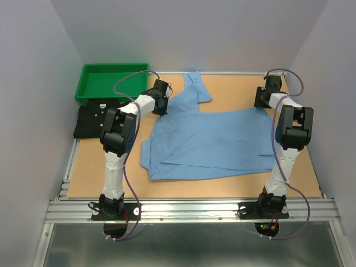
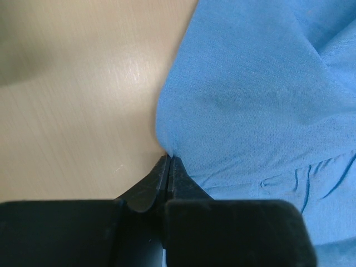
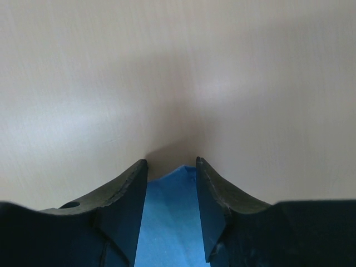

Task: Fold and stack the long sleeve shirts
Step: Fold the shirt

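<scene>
— Where do the shirts lie?
— The light blue shirt (image 1: 211,142) sprawls across the middle of the table (image 1: 250,92). The black shirt (image 1: 92,119) sits folded at ten o'clock, just before the green tray (image 1: 82,83).
— And the grippers?
— The left gripper (image 2: 168,158) pinches the shirt's eleven o'clock edge, jaws closed. At two o'clock, the right gripper (image 3: 171,160) stands parted around a cloth corner.

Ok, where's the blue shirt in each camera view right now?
Top view: blue shirt spread across the centre of the picture.
Left wrist: shirt fills the right side, its edge pinched in the shut left hand.
Right wrist: only a shirt corner, bottom centre, between the fingers of the open right hand.
Shared landmark: the tan tabletop, in all three.
</scene>
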You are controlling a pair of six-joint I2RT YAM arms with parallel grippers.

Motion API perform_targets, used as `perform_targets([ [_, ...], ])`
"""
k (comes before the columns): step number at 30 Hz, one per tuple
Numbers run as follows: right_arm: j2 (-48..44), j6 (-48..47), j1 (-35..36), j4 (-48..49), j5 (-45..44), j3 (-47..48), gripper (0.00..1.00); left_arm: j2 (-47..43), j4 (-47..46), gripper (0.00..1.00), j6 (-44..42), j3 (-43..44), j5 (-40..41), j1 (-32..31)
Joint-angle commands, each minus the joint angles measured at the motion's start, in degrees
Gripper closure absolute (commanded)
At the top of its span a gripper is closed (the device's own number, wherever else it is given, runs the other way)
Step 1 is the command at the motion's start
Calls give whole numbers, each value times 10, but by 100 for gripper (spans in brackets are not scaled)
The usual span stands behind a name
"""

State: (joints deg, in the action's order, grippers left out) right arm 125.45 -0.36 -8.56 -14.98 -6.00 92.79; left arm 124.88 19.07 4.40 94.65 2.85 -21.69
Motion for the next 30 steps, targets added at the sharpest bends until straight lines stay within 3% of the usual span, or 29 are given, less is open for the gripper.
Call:
perform_targets([
  [1, 2, -10, -1, 18, 26, -22, 55, 24, 42, 100, 3, -13, 17, 2],
  [10, 3, -9, -1, 14, 10, -40, 69, 20, 43, 100, 2, -15, 28, 6],
  [13, -1, -6, -1, 14, 13, -29, 83, 16, 40, 100, -2, -15, 33, 6],
  [18, -11, -2, -1, 14, 27, -19, 98, 4, 35, 100, -4, -15, 44, 9],
  [30, -60, 17, -1, 15, 33, -28, 99, -58, -5, 100, -11, -34, 71, 15],
])
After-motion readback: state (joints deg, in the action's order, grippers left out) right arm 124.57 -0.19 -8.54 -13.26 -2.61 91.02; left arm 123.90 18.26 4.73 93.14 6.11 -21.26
